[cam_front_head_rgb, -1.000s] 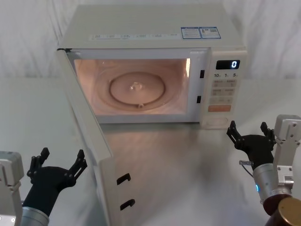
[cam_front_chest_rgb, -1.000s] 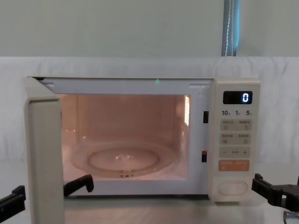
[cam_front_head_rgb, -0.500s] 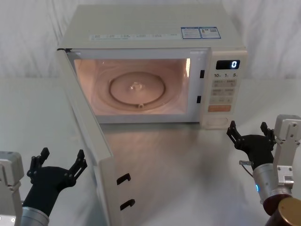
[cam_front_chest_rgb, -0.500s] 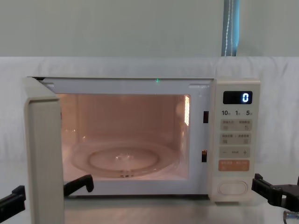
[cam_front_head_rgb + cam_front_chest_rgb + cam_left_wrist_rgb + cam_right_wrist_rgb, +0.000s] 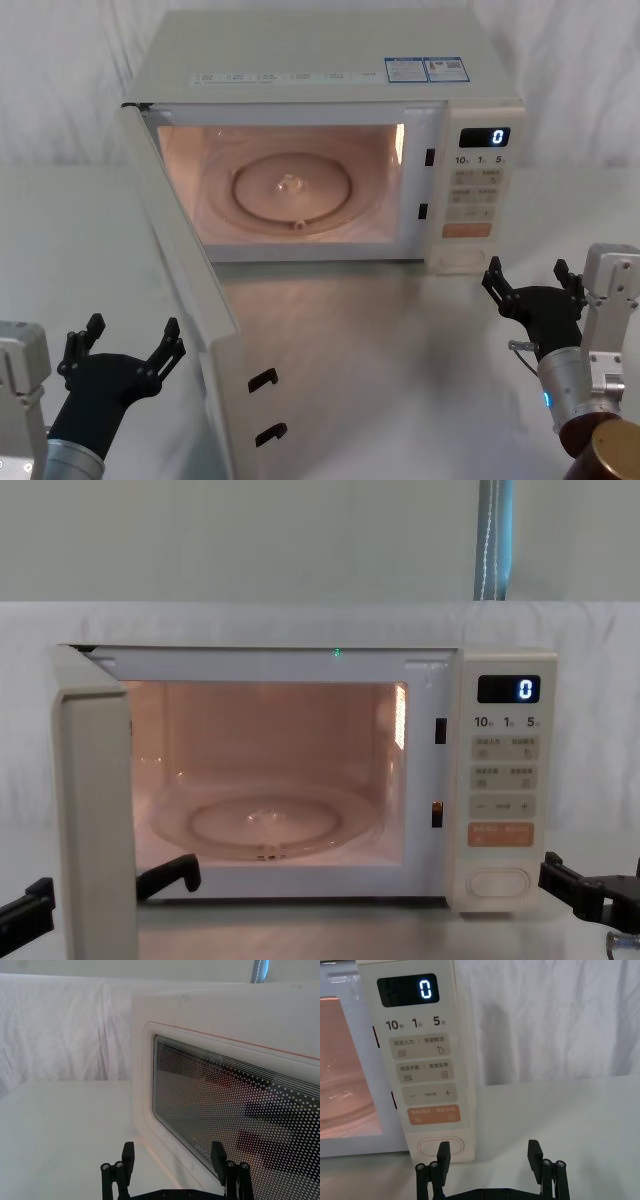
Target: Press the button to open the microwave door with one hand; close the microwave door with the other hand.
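Nothing's budged from a second ago: wide cream microwave door with dark glass window (image 5: 190,300) hangs swung open. Left end effector (image 5: 122,350) beside it and right end effector (image 5: 532,285) near the cream pill-shaped button (image 5: 440,1146) both hover splayed wide.

White draped cloth (image 5: 60,90) backdrop, pale tabletop (image 5: 400,340), grey wall (image 5: 250,540)

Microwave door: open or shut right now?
Open: the microwave door stands swung out to the left, baring the lit cavity.
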